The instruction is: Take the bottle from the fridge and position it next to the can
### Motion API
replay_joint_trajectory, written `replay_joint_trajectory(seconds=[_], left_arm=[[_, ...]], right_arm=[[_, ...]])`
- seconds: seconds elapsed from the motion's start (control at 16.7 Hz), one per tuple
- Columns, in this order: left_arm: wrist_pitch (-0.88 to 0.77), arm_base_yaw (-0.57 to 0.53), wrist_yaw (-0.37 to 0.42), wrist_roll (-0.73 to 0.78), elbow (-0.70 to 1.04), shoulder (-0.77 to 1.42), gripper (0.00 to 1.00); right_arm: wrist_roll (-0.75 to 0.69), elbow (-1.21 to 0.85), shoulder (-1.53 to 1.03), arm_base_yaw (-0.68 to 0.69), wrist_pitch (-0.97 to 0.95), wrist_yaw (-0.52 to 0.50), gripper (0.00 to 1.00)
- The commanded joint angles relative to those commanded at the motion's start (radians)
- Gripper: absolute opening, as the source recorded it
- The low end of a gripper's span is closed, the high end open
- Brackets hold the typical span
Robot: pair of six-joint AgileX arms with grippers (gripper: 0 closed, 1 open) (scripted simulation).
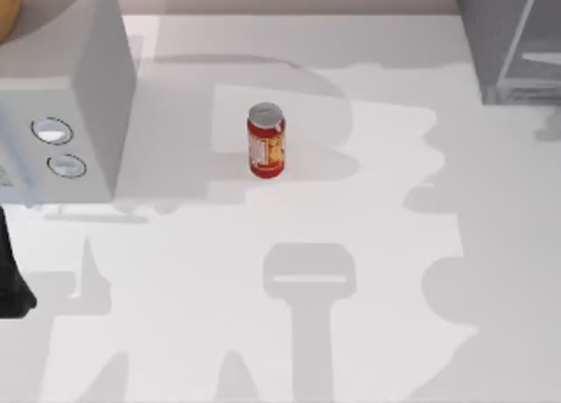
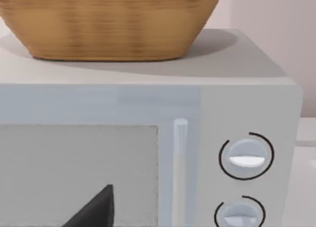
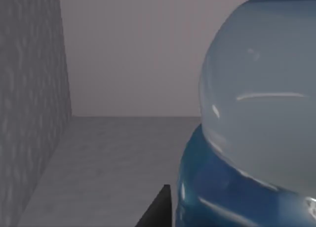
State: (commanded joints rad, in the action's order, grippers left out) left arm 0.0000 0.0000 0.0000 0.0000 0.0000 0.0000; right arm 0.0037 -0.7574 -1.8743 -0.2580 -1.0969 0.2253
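The bottle (image 3: 256,118) sits huge and close in the right wrist view, taking up the right half of the frame: clear rounded shoulder up top, blue label band below, with its top and base both cut off by the frame edges. It's standing inside the fridge (image 3: 29,103), whose dark grey speckled side wall runs down the left of that frame, with the grey floor and plain back wall behind it. A dark sliver of the right gripper (image 3: 157,209) pokes in at the bottom edge just beside the bottle, but whether it's touching the bottle or how wide it's spread, I can't tell.

In the top view the fridge (image 1: 513,39) is cut off in the upper right corner, just a bit of its grey body and pale-framed glass door. The can (image 1: 266,140) stands upright a little above the middle of the white worktop (image 1: 368,333), well apart from the fridge.

Upper left of the top view is the light grey microwave (image 1: 79,96), partly out of frame. The left wrist view faces its front up close, two round dials (image 2: 246,156) at the right, a woven basket (image 2: 111,22) on top with its upper part cut off. One dark tip of the left gripper (image 2: 96,209) shows at the bottom edge; can't tell its opening either.
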Motion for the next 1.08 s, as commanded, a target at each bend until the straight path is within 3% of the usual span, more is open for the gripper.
replay_joint_trajectory(seconds=[0.24,0.66,0.84,1.08], left_arm=[[0.000,0.000,0.000,0.000,0.000,0.000,1.00],[0.000,0.000,0.000,0.000,0.000,0.000,1.00],[0.000,0.000,0.000,0.000,0.000,0.000,1.00],[0.000,0.000,0.000,0.000,0.000,0.000,1.00]], right_arm=[[-0.001,0.095,0.066,-0.015,-0.045,0.014,0.00],[0.001,0.075,0.034,0.028,-0.062,-0.023,0.00],[0.001,0.033,-0.043,0.157,-0.109,-0.152,0.00],[-0.002,-0.029,-0.169,0.429,-0.173,-0.417,0.00]])
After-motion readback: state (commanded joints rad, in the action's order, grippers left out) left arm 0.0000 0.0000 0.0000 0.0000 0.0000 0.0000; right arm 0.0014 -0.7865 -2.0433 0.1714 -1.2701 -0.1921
